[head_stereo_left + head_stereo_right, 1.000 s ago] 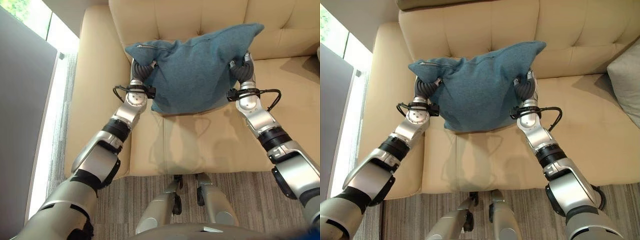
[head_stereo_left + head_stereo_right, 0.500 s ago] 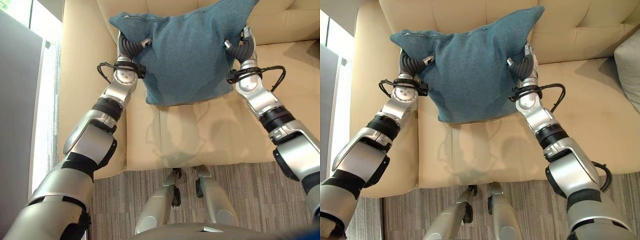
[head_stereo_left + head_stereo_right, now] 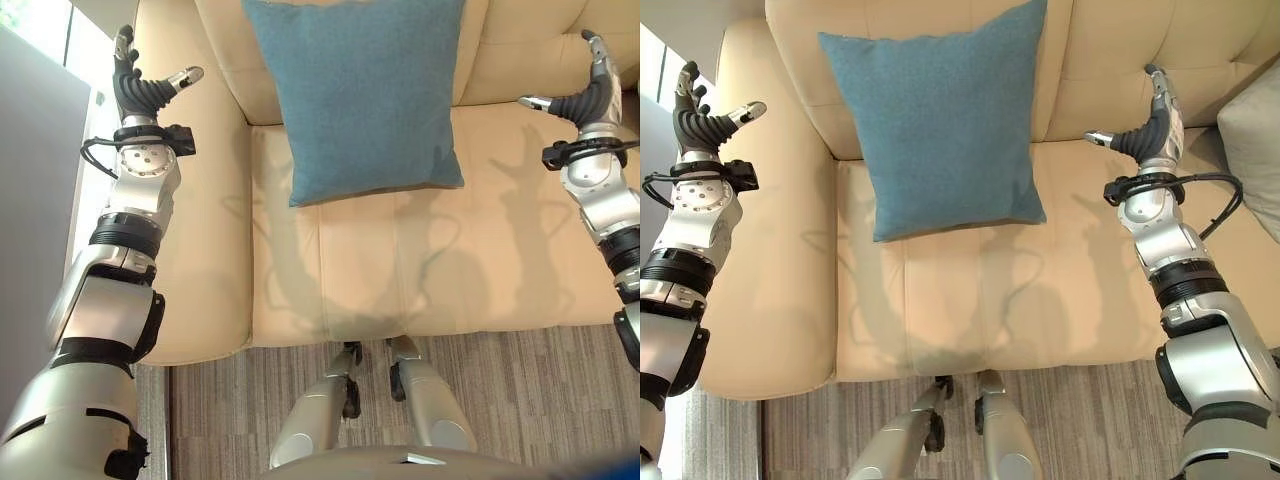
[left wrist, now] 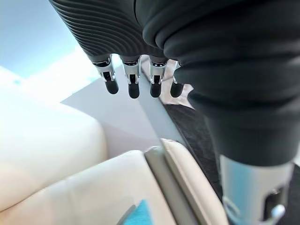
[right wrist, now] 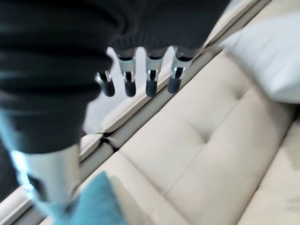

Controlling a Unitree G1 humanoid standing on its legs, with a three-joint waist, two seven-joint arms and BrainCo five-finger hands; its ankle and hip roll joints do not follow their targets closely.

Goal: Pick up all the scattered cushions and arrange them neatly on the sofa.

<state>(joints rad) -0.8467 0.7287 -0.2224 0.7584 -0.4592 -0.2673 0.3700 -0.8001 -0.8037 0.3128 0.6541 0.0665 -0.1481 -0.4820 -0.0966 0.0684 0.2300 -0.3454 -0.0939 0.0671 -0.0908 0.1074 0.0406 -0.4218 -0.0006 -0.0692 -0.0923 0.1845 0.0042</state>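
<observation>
While both hands are held up and spread apart, a teal cushion [image 3: 935, 125] is seen propped on the cream sofa [image 3: 1060, 280], leaning against the backrest with its lower edge resting on the seat. The cushion is roughly square and stands slightly turned, its lower edge slanting across the seat and its far right corner lifted highest against the backrest. Its face is turned outward toward the near side. Bare seat is left in front of its lower edge, reaching to the sofa's near rim, and more bare seat is left to its right.

The left hand [image 3: 702, 120] is held over the sofa's left armrest, well apart from the cushion's left edge, with fingers straight and thumb spread wide, nothing held. The right hand [image 3: 1148, 135] is raised over the seat to the right of the cushion, also well clear of it, fingers extended and thumb out, empty. A grey cushion [image 3: 1255, 150] is seen at the far right edge of the sofa, beyond the right hand. Striped grey carpet [image 3: 1070, 420] is seen along the sofa's near edge.
</observation>
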